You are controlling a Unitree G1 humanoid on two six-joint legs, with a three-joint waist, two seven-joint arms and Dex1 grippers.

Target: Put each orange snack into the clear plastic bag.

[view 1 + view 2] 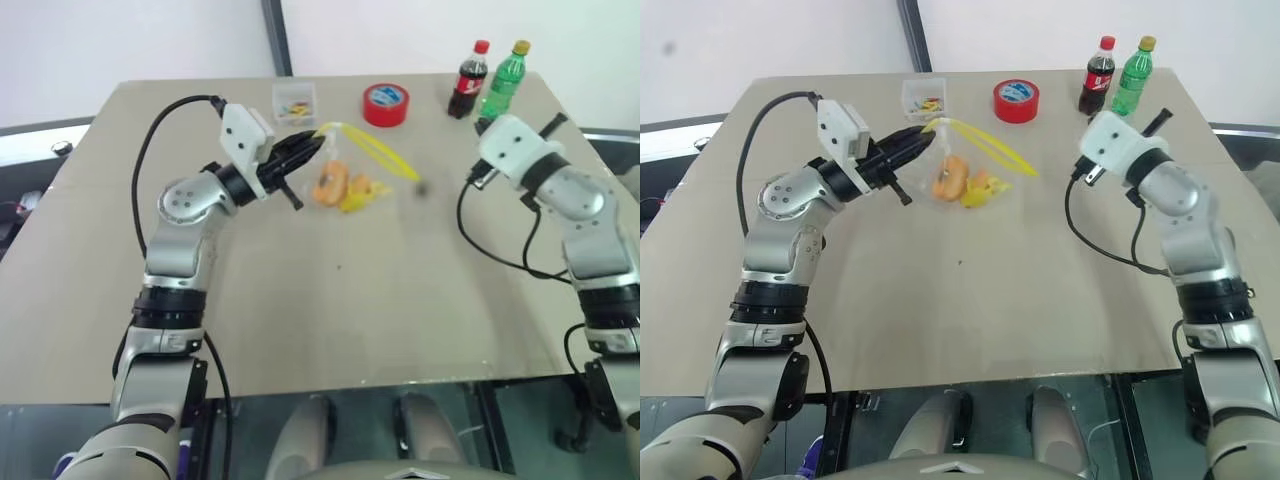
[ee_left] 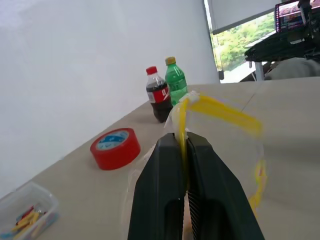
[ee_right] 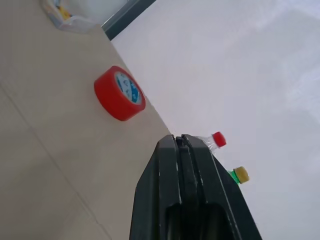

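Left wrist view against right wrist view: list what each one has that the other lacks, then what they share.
Left wrist alone: the left gripper shut on the clear plastic bag at its yellow seal strip. Right wrist alone: a close view of the right gripper, shut, holding nothing. Shared: the red tape roll, cola bottle, green bottle, small clear box and table.

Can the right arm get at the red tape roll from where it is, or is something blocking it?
Probably yes. The right gripper, shut and empty, hangs above bare table, and the red tape roll sits with open tabletop around it. The bottles stand off to one side, apart from it.
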